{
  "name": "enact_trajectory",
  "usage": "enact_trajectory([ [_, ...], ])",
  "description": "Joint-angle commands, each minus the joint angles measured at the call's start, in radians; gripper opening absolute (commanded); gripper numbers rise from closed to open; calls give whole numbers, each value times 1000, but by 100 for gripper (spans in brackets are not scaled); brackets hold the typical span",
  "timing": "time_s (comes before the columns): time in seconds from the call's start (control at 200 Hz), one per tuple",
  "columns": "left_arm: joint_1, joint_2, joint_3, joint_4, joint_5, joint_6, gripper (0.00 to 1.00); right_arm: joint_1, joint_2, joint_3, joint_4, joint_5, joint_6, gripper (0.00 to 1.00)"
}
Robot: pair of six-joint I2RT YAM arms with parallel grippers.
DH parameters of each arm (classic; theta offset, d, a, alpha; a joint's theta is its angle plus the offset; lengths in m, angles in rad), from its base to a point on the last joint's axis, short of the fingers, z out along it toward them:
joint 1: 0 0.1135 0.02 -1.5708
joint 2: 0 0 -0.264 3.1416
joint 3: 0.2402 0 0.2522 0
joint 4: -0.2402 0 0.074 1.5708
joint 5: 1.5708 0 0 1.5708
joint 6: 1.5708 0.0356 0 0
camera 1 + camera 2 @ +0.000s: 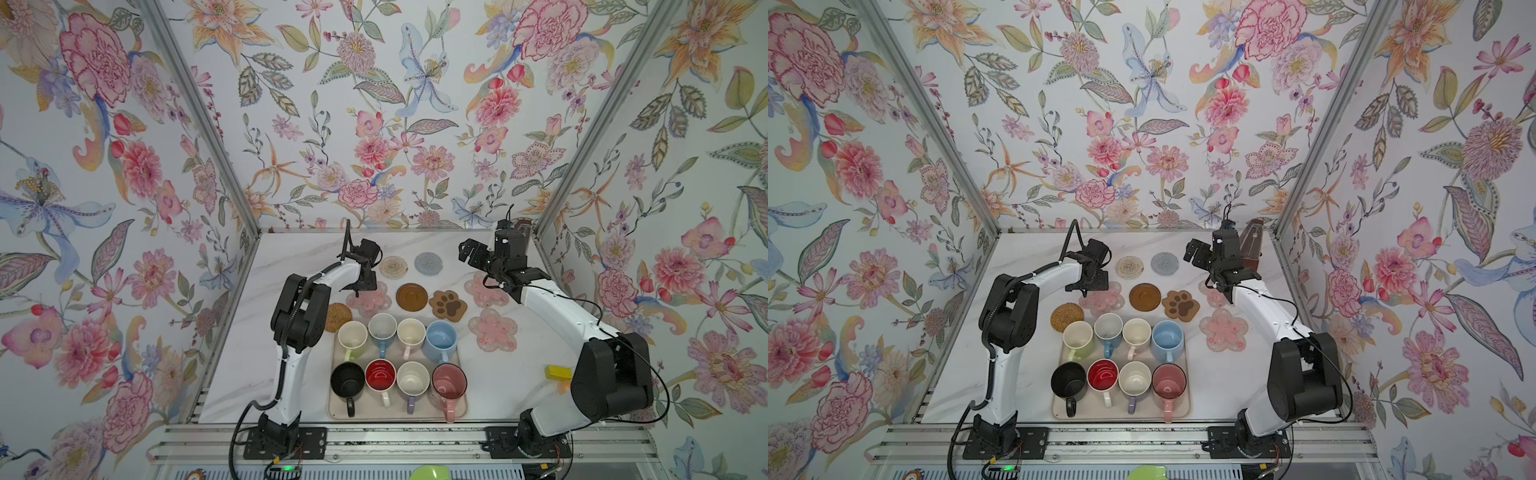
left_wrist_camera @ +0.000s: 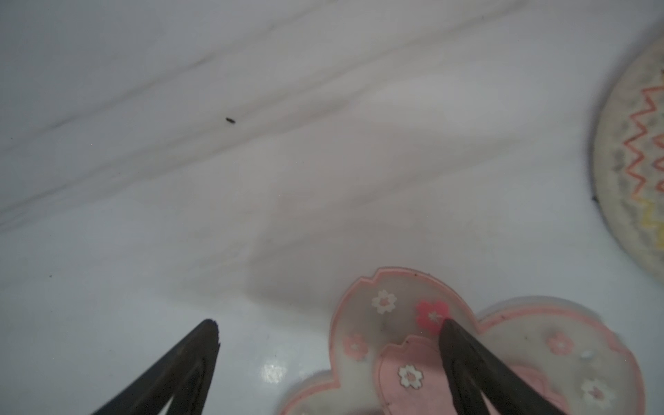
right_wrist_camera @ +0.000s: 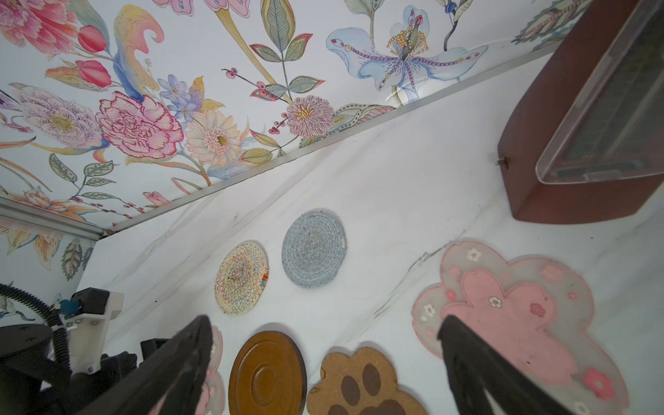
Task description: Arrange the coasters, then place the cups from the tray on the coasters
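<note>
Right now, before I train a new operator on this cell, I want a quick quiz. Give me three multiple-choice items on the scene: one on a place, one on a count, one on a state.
1. Where does the tan rattan round coaster lie relative to the beige rounded-corner tray?
A. On it.
B. Just off its far left corner.
C. Just off its near right corner.

2. How many handled mugs stand on the tray?
A. Four.
B. Six.
C. Eight.

3. What is the left gripper doing?
A. Open, at a translucent pink flower coaster.
B. Shut on a black mug.
C. Shut on a brown disc.

Key:
1 B: both top views show it beside that corner, off the tray.
2 C: two rows of four.
3 A: the left wrist view shows its jaws wide apart with nothing between them.
</note>
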State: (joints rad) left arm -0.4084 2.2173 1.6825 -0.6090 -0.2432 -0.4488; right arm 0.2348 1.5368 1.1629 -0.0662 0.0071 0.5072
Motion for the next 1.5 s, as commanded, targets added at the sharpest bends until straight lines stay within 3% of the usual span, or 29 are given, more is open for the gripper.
enact_trajectory([
  [0.0, 32, 37, 50, -10, -15, 15, 98, -8, -29, -9, -19, -3, 5, 99],
  [0.31, 61, -72, 43, 22, 7, 36, 98, -11, -27, -1, -30, 2, 6, 99],
  [0.691, -1, -266, -225, 66, 153, -59, 97, -12, -3, 10, -45, 1, 5, 99],
  [1.136, -103, -180, -187, 40, 148, -94, 95, -12, -30, -19, -50, 9, 1, 99],
  [1.496, -107, -70, -106, 23, 134, -68, 94, -24, -61, -43, -50, 14, -4, 99],
])
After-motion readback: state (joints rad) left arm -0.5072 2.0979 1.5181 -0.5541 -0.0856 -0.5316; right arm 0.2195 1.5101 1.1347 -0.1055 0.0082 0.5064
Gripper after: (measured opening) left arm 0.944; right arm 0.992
